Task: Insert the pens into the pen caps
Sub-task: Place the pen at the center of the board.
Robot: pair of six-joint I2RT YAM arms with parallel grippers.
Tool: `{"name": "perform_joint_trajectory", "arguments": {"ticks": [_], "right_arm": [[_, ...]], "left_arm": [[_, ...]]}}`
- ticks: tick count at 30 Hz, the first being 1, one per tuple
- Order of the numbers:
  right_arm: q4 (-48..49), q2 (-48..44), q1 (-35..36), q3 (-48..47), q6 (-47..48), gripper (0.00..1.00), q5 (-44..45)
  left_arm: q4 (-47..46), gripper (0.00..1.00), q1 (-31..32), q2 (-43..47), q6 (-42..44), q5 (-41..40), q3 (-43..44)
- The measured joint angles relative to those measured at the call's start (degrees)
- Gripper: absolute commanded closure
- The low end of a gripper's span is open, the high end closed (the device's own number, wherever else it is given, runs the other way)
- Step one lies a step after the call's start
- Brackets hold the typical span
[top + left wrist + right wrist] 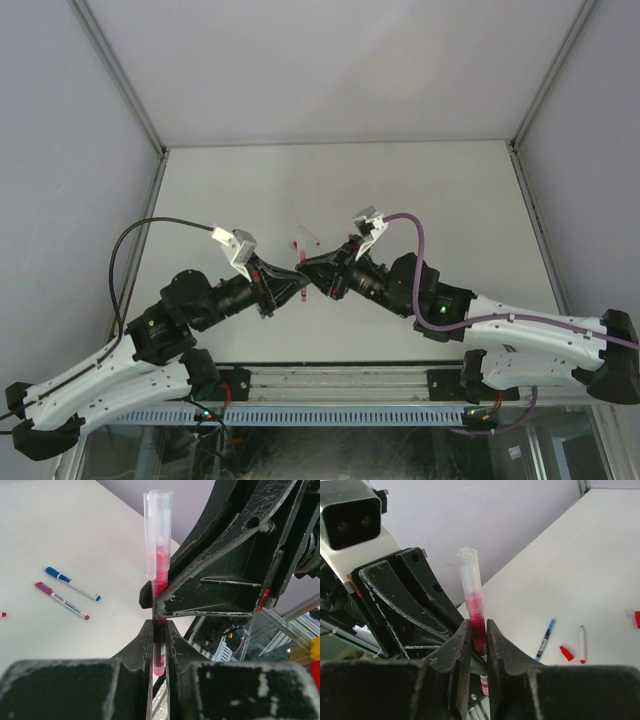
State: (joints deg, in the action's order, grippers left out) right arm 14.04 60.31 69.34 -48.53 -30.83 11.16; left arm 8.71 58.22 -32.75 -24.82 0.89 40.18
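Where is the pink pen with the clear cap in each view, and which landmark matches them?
Top external: the pink pen is at centre, just beyond where the arms meet.
Left wrist: the pink pen stands upright at centre, its lower end between the jaws.
Right wrist: the pink pen stands upright near centre, rising from the jaws.
Landmark: the left gripper and right gripper meet at it in every view.

A white desk (340, 190) fills the middle; grey walls (330, 60) stand far, left and right; a metal rail (340, 378) lines its near edge.
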Motion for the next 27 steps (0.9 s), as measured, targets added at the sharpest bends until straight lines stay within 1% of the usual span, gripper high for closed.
{"name": "perform_joint_trajectory", "arguments": {"ticks": [1, 2, 5, 7, 9, 11, 14, 16, 18, 20, 23, 24, 25, 26, 27], "right_arm": [[-0.1, 0.0, 0.0, 0.0, 0.1, 0.95, -0.1], [-0.3, 0.0, 0.0, 0.0, 0.3, 1.00, -0.1], [-0.9, 0.0, 0.0, -0.1, 0.9, 1.00, -0.1], [-1.9, 0.0, -0.2, -0.4, 1.0, 1.00, 0.0], [-3.4, 0.0, -0.4, -1.0, 1.0, 1.00, 0.3], [-5.4, 0.1, -0.9, -1.8, 1.0, 1.00, 0.3], [-8.1, 0.5, -2.2, -3.0, 1.0, 1.00, 0.8], [-10.5, 1.0, -3.4, -4.0, 0.7, 1.00, 1.0], [-13.0, 1.4, -4.9, -4.8, 0.2, 1.00, 1.3], [-15.7, 2.0, -6.4, -5.6, -0.2, 1.00, 1.6], [-20.3, 3.3, -9.4, -7.1, -1.2, 1.00, 1.5], [-21.4, 3.6, -10.1, -7.4, -1.4, 1.00, 1.5], [-22.6, 4.0, -11.2, -7.7, -1.6, 1.00, 1.2], [-23.4, 4.2, -11.8, -7.8, -1.7, 1.00, 1.2], [-24.4, 4.5, -12.4, -8.0, -1.8, 1.00, 1.1]], "left_arm": [[0.1, 0.99, 0.0, 0.0, 0.0, 0.0, 0.0], [0.2, 0.92, 0.0, 0.0, 0.0, 0.0, 0.0], [0.5, 0.64, 0.0, 0.0, -0.1, -0.2, 0.0], [0.4, 0.48, 0.0, 0.0, 0.1, -0.2, 0.0], [0.4, 0.40, 0.0, 0.2, 0.4, -0.3, 0.0], [0.5, 0.36, 0.0, 0.5, 0.0, -0.8, 0.0], [1.1, 0.34, 0.0, 1.1, 0.0, -2.3, 0.0], [1.9, 0.34, -0.1, 1.2, 0.0, -3.5, 0.0], [3.1, 0.35, -0.5, 1.2, 0.0, -4.4, 0.0], [4.3, 0.37, -1.9, 0.9, -0.1, -5.0, 0.0], [6.8, 0.36, -7.3, 0.4, -0.8, -5.0, 0.0], [7.8, 0.34, -9.5, 0.3, -1.1, -5.0, 0.0], [8.9, 0.29, -11.7, 0.3, -1.5, -4.9, 0.0], [9.9, 0.22, -13.5, 0.4, -1.6, -4.8, 0.0], [11.1, 0.19, -15.2, 0.6, -1.6, -4.7, 0.1]]}}
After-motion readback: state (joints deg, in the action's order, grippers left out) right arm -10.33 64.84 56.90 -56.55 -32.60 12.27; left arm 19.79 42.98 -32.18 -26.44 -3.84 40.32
